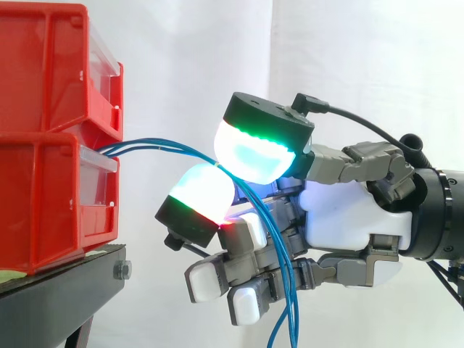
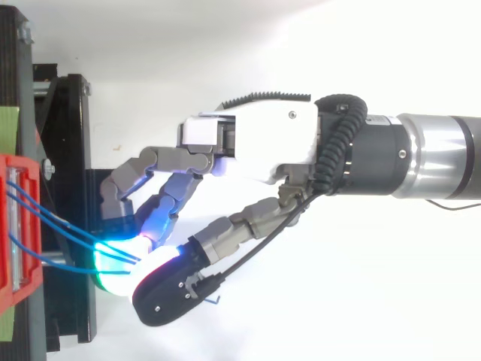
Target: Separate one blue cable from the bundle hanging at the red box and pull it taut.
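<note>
From the side, two red bins (image 1: 43, 109) are stacked at the right edge of a black stand (image 1: 58, 290), in front of a white curtain (image 1: 362, 58). Several blue cables (image 1: 174, 148) come out where the upper bin meets the lower one. They run right in a shallow arc, clear of the stand's edge, to the hand (image 1: 348, 210). The hand reaches in from the right and is clamped on the cables. Two big pads (image 1: 254, 152) meet on them, the upper glowing cyan and green, the lower white with a red rim. Past the pinch the cables fall loose in front of the palm and run off the bottom edge. I cannot tell whether one strand is apart from the rest inside the pinch. The other fingers curl below with white tips and hold nothing.

From above, the arm (image 2: 428, 154) comes in from the right and the hand (image 2: 255, 143) points left toward the stand (image 2: 71, 150). About three cables (image 2: 56, 220) leave the bin (image 2: 15, 226) at the left edge, spread apart there. They converge on the glowing pads (image 2: 120, 267), which sit just off the stand's near edge.
</note>
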Tool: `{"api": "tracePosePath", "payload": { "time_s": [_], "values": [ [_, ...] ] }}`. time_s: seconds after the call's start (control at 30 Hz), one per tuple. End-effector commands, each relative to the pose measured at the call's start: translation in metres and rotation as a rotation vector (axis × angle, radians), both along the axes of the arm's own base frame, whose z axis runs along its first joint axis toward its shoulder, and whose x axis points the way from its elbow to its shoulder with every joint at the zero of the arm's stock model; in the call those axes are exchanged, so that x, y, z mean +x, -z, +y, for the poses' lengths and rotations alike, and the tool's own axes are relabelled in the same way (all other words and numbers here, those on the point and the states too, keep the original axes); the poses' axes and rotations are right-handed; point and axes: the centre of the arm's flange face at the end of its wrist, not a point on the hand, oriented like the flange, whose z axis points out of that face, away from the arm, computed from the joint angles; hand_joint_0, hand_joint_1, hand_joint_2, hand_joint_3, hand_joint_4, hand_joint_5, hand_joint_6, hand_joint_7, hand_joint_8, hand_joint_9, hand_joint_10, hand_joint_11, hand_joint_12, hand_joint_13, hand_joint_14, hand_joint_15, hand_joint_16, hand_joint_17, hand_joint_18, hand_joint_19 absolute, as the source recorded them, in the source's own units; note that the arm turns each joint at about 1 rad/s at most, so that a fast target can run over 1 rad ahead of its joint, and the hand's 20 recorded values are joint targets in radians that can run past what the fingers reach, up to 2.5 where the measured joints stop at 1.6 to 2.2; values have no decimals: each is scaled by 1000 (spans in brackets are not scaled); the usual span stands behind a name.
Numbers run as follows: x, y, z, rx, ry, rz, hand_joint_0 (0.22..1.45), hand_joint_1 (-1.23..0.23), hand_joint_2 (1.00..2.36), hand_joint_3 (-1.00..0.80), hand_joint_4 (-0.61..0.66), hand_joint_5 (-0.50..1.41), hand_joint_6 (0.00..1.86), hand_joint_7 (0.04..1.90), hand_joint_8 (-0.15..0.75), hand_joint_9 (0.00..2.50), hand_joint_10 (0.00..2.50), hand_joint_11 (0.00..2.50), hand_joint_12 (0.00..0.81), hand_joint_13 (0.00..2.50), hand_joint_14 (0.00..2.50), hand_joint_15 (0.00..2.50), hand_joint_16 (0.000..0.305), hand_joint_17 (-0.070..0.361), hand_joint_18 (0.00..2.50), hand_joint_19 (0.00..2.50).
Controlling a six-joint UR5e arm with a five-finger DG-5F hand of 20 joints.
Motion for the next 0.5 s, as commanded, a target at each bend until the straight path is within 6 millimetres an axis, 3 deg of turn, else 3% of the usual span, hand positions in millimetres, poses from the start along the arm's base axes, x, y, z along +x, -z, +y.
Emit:
{"api": "tracePosePath", "payload": {
  "time_s": [0.0, 0.13, 0.47],
  "values": [
    [0, 0, 2, 1, 6, -1, 782, -824, 1007, -423, 240, -205, 802, 1064, 385, 901, 22, 882, 396, 709, 17, 458, 46, 105, 832, 519],
    [0, 0, 1, 3, 10, -1, 821, -863, 1000, -497, 264, -208, 808, 1093, 378, 903, 23, 888, 391, 713, 16, 469, 45, 102, 823, 526],
    [0, 0, 1, 3, 10, -2, 647, -836, 1000, -500, 267, -207, 807, 1095, 375, 887, 23, 858, 395, 696, 16, 454, 46, 103, 831, 502]
  ]
}}
